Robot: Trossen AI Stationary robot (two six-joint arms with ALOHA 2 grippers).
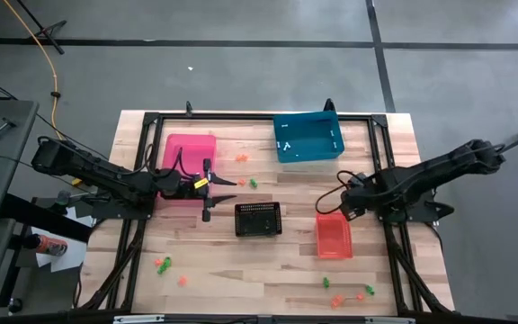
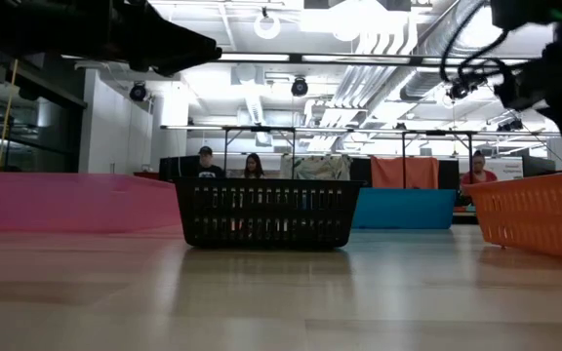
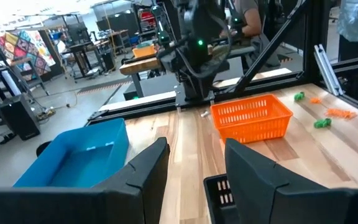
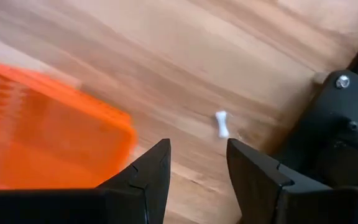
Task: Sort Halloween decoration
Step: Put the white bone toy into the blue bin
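Grey floor [image 1: 241,72], bright ceiling lights [image 2: 266,24], exposed ducts [image 2: 398,49]

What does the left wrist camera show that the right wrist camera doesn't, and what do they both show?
Only the left wrist view shows the blue bin, a corner of the black basket, green and orange trinkets on the table and the right arm's base behind the orange basket.

Both wrist views show a small white bone-shaped trinket lying on the wood, apart from the basket.

Both show the orange basket, the wooden table, and their own gripper open and empty: the left gripper and the right gripper.
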